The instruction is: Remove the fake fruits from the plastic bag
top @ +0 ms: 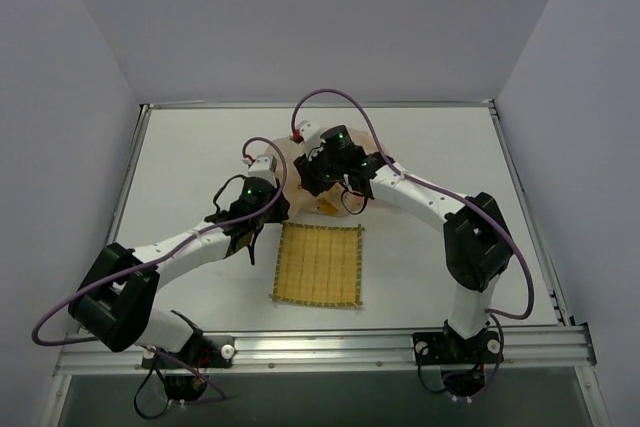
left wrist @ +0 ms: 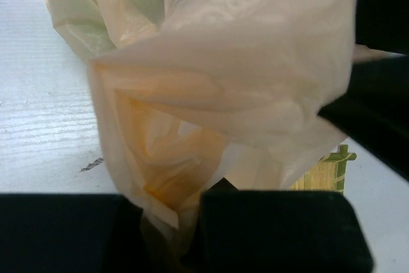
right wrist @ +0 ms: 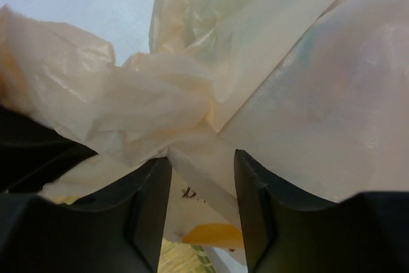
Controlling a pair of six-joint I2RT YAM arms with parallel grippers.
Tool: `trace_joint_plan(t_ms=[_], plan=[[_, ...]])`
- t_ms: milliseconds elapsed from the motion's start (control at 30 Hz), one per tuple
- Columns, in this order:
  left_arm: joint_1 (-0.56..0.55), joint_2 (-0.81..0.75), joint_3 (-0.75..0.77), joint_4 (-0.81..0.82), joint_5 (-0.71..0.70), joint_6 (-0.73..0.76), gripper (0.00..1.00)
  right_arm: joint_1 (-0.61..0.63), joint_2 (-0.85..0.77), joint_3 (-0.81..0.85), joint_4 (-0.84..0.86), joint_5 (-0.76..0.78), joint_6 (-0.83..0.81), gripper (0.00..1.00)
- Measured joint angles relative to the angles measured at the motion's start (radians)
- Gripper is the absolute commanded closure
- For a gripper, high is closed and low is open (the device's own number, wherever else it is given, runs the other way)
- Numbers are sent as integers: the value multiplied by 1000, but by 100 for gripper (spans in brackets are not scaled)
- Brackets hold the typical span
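Left gripper (left wrist: 161, 212), bottom of its wrist view: closed on a bunched edge of the plastic bag (left wrist: 243, 62), likely anchoring it. Bag sits mid-table, just above the mat (top: 318, 265). Faint green tint inside; fake fruits not plainly visible. Right gripper (right wrist: 201, 177): jaws apart, straddling a fold, probably to spread the mouth.

No text can be read; small dark printed marks (right wrist: 189, 192) on the plastic bag (right wrist: 287, 113), lower centre, are too blurred.
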State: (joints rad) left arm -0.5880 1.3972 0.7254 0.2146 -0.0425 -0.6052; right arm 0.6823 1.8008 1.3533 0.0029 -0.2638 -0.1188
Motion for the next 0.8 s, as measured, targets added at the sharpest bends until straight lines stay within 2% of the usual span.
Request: trace_joint_plan(t_ms=[33,67,200,433,800], plan=[[0,0,0,0,0,0,98,-4,13,18,-6,1,-3,70],[0,0,0,0,0,1,98,-12,29,42,-8,3,-4,82],[0,0,0,0,-3,4,98,-40,67,111,-3,32,13,94],[0,19,0,17,-2,16,98,-65,154,240,87,138,47,95],[0,67,0,67,1,22,98,-72,429,378,243,232,93,100]])
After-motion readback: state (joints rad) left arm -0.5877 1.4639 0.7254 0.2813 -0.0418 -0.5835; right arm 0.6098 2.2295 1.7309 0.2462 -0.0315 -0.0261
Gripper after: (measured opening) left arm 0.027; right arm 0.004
